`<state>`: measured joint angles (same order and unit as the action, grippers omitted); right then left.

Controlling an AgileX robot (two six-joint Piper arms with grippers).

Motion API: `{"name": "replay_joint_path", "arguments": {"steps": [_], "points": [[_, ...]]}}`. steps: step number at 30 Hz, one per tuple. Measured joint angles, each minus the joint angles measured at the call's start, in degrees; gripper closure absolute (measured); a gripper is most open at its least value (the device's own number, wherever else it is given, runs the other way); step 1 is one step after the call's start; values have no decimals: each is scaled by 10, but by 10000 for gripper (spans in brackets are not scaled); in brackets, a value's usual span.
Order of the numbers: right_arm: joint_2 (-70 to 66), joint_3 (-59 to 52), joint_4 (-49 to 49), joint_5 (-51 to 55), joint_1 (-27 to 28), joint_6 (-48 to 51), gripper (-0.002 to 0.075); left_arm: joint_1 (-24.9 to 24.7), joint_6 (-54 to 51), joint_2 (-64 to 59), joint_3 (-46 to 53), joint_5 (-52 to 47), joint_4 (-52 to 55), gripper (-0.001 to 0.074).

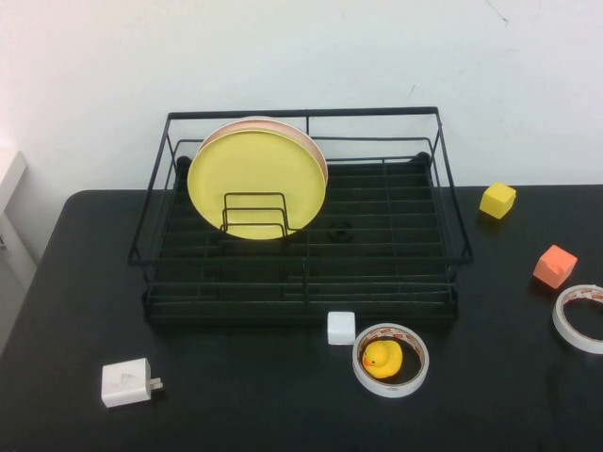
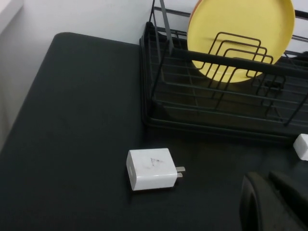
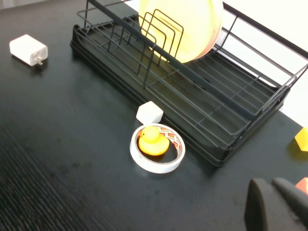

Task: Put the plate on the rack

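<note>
Left gripper shows only in its own wrist view, as dark fingertips low over the table, near the charger; its fingers are shut, with nothing between them. Right gripper likewise shows only in the right wrist view, dark tips above the table on the near-right side of the rack; likewise shut and empty. Neither arm appears in my high view.

Plate stands on edge inside the rack, in the rear left part, behind the small divider loops. It is upright, tilted a little back. A pink plate stands right behind it, only its rim showing past the yellow one. I can't make out whether the two touch. From both wrist views the loops stand in front of the plate's lower half.

Rest of the rack floor is bare wire over the dark tray.

On the table, my side of the rack: white charger at near left, prongs pointing right. White cube just in front of the rack's front rail, near its middle. Tape roll lies flat just beside the cube, to its right, with a duck sitting inside the ring.

Right of the rack: yellow block towards the back, orange block nearer, and a second tape roll flat at the right edge, partly cut off.
</note>
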<state>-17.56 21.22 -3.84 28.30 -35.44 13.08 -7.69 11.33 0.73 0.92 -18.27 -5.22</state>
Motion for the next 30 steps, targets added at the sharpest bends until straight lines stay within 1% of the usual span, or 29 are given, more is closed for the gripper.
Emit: {"name": "replay_joint_path", "arguments": {"steps": [8,30], "points": [[0,0,0,0,0,0,728,0,-47,0,0,0,-31,735],[0,0,0,0,0,0,728,0,-64,0,0,-2,-41,735]]}}
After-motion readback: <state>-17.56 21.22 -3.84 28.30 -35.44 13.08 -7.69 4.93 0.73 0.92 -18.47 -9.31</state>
